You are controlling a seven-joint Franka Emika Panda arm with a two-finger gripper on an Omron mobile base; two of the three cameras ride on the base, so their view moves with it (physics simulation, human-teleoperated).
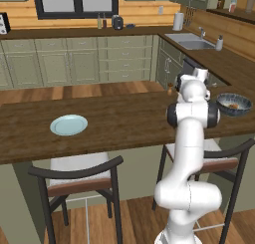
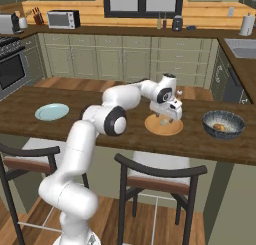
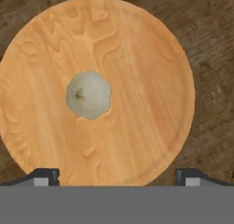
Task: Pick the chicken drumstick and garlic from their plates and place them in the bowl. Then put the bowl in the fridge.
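Observation:
A pale garlic bulb (image 3: 88,94) lies at the middle of the tan wooden plate (image 3: 146,72) on the dark wood counter. My gripper (image 3: 117,176) hangs open straight above it, one fingertip on each side of the plate's near rim and nothing between them. From the right base view, the gripper (image 2: 167,119) hovers just over the garlic (image 2: 164,122) on that plate (image 2: 175,130). To the right stands the dark ribbed bowl (image 2: 223,116) (image 1: 234,97) with the orange-brown chicken drumstick (image 2: 218,127) (image 1: 233,106) inside. The pale blue plate (image 2: 52,111) (image 1: 68,124) lies bare at the far left. The fridge is out of view.
Two dark-framed chairs (image 2: 160,171) (image 1: 79,173) stand tucked under the counter's near edge. Green-grey cabinets, a sink (image 1: 191,41), a microwave (image 2: 63,19) and a stove (image 2: 10,64) line the far walls. My arm (image 2: 107,119) stretches low across the counter.

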